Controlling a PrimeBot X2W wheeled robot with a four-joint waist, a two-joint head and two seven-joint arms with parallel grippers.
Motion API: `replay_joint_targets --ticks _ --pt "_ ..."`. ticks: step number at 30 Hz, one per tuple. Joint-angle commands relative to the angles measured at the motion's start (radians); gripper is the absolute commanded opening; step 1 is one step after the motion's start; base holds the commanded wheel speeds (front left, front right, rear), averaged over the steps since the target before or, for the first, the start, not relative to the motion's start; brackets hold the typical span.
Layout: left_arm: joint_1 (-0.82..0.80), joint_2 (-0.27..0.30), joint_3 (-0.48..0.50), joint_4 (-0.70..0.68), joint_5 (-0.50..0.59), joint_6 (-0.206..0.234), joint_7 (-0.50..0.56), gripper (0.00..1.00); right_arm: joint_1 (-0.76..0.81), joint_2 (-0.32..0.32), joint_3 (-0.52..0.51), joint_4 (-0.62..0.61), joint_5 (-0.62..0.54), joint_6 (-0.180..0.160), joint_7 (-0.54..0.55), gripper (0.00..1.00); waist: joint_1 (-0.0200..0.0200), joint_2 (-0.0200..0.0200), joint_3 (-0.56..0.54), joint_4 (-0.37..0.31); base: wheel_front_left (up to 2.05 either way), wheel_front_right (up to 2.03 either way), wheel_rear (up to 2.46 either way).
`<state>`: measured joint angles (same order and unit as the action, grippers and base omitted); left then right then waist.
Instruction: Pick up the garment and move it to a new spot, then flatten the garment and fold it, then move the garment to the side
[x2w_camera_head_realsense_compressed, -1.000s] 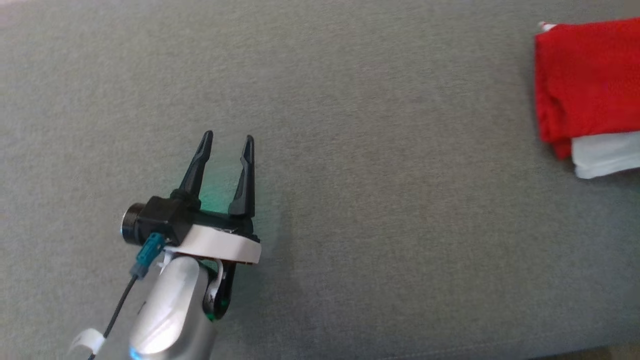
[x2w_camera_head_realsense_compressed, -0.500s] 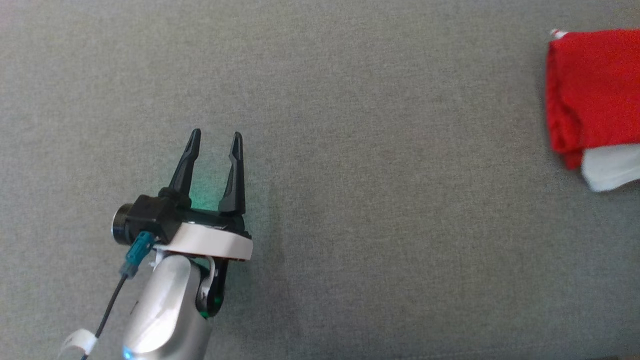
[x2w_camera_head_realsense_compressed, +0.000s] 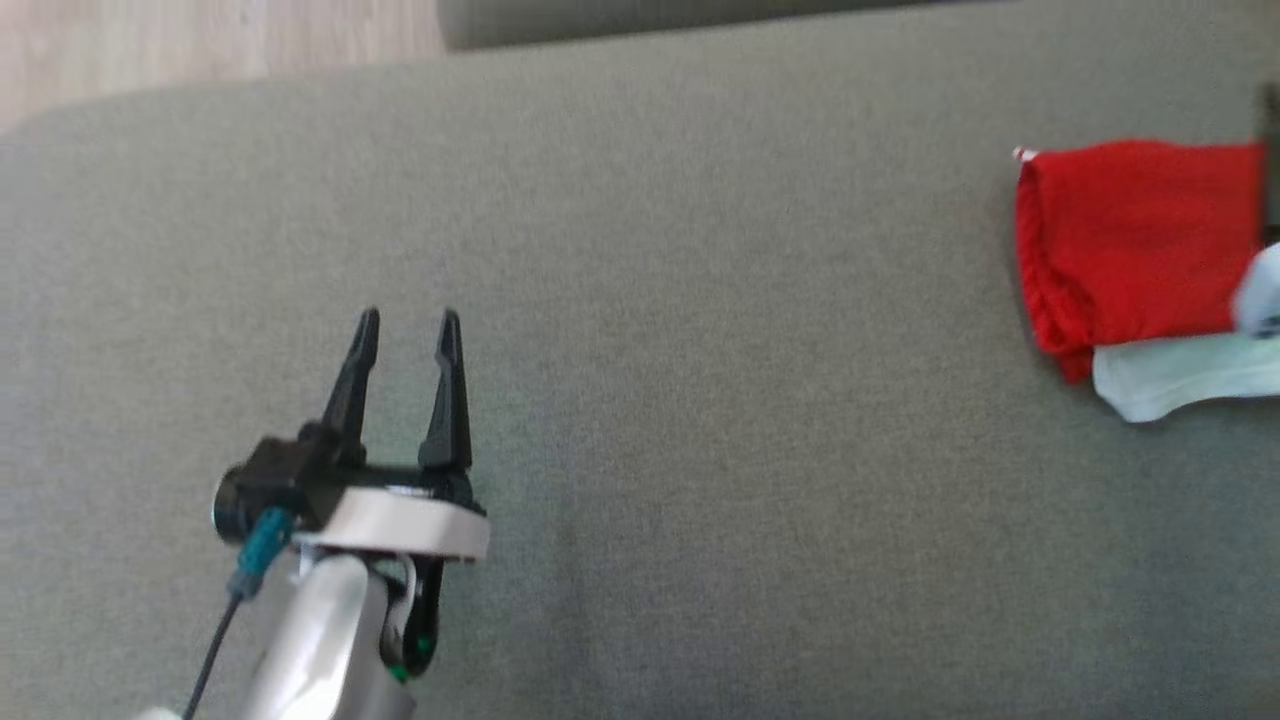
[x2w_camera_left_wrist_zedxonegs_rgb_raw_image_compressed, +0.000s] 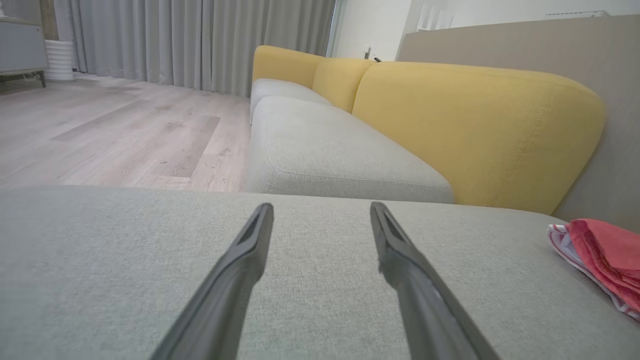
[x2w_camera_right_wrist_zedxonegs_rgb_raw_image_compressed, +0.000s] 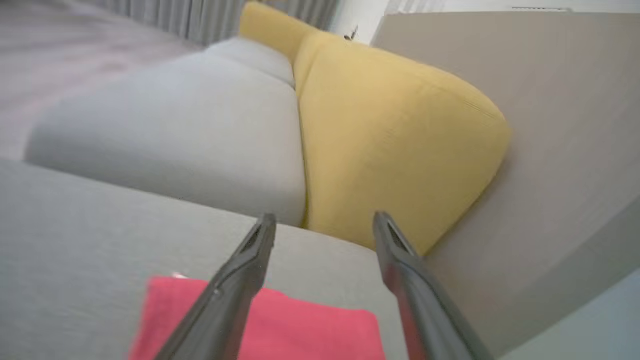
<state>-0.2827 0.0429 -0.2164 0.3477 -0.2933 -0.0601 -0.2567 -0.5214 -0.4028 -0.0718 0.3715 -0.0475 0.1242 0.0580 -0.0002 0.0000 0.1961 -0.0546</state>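
Down in the head view, the left gripper (x2w_camera_head_realsense_compressed: 407, 318) sits at the lower left over a grey cushion (x2w_camera_head_realsense_compressed: 720, 420). Its two dark fingers point up the picture and stand apart with nothing between them. The garment (x2w_camera_head_realsense_compressed: 1130, 235) lies well off to the right on the same cushion, folded into a red block with a white layer showing along its lower edge. A pale blur crosses its right edge, and I cannot tell what that is. A strip of wooden floor (x2w_camera_head_realsense_compressed: 200, 40) shows at the top left.

Next, the left wrist view looks low along the cushion (x2w_camera_left_wrist_zedxonegs_rgb_raw_image_compressed: 100, 280). The left gripper (x2w_camera_left_wrist_zedxonegs_rgb_raw_image_compressed: 321, 210) has its fingers spread and empty, just above the fabric. The garment (x2w_camera_left_wrist_zedxonegs_rgb_raw_image_compressed: 602, 252) lies at the far right, red over a white edge, flat on the cushion and far from the fingers. Beyond are a sofa (x2w_camera_left_wrist_zedxonegs_rgb_raw_image_compressed: 475, 130) with yellow backs and grey seats, the floor (x2w_camera_left_wrist_zedxonegs_rgb_raw_image_compressed: 100, 130) and grey curtains (x2w_camera_left_wrist_zedxonegs_rgb_raw_image_compressed: 200, 40).

Last, the right wrist view is blurred. The right gripper (x2w_camera_right_wrist_zedxonegs_rgb_raw_image_compressed: 324, 220) has its fingers wide apart, gripping nothing. The garment (x2w_camera_right_wrist_zedxonegs_rgb_raw_image_compressed: 310, 325) lies on the cushion (x2w_camera_right_wrist_zedxonegs_rgb_raw_image_compressed: 75, 235) under and between them at the bottom edge. Whether the fingers touch it I cannot tell. The sofa (x2w_camera_right_wrist_zedxonegs_rgb_raw_image_compressed: 390, 140) stands behind.
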Motion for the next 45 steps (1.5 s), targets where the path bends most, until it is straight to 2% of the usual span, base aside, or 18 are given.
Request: replay_joint_targets --ticks 1,6,10,14,19,26,37,40,45 --pt "-0.005 0.007 0.042 -0.040 -0.003 0.008 -0.005 1.00 0.014 0.009 0.014 -0.054 0.032 0.007 -0.018 1.00 0.0002 0.0000 -0.044 0.009 0.00 0.00 0.00" --pt "0.033 0.007 0.054 -0.068 0.005 0.022 -0.005 1.00 0.074 0.148 0.015 -0.163 0.127 0.007 -0.067 1.00 0.0002 0.0000 -0.093 0.029 0.00 0.00 0.00" --pt "0.060 0.007 0.065 -0.084 0.005 0.036 -0.005 1.00 0.143 0.277 0.022 -0.209 0.154 0.007 -0.123 1.00 0.0002 0.0000 -0.122 0.047 0.00 0.00 0.00" --pt "0.089 0.007 0.063 -0.087 0.003 0.041 -0.005 1.00 0.227 0.338 0.048 -0.189 0.162 0.007 -0.194 1.00 0.0002 0.0000 -0.144 0.059 0.00 0.00 0.00" --pt "0.122 0.007 0.069 -0.091 -0.034 0.067 -0.005 1.00 0.329 0.352 0.086 -0.111 0.213 0.007 -0.284 1.00 0.0002 0.0000 -0.175 0.073 0.00 0.00 0.00" --pt "0.149 0.007 0.073 -0.091 -0.031 0.072 -0.005 1.00 0.385 0.352 0.118 -0.055 0.233 0.007 -0.316 1.00 0.0002 0.0000 -0.185 0.075 0.00 0.00 0.00" --pt "0.169 0.007 0.078 -0.090 -0.073 0.068 -0.005 1.00 0.394 0.352 0.115 -0.075 0.238 0.007 -0.320 1.00 0.0002 0.0000 -0.188 0.065 0.00 0.00 0.00" --pt "0.169 0.007 0.084 -0.095 -0.121 0.061 -0.005 1.00 0.394 0.352 0.110 -0.075 0.271 0.007 -0.320 1.00 0.0002 0.0000 -0.185 0.062 0.00 0.00 0.00" --pt "0.170 0.007 0.092 -0.096 -0.130 0.073 -0.005 1.00 0.388 0.352 0.116 -0.071 0.286 0.007 -0.320 1.00 0.0002 0.0000 -0.187 0.059 0.00 0.00 0.00"
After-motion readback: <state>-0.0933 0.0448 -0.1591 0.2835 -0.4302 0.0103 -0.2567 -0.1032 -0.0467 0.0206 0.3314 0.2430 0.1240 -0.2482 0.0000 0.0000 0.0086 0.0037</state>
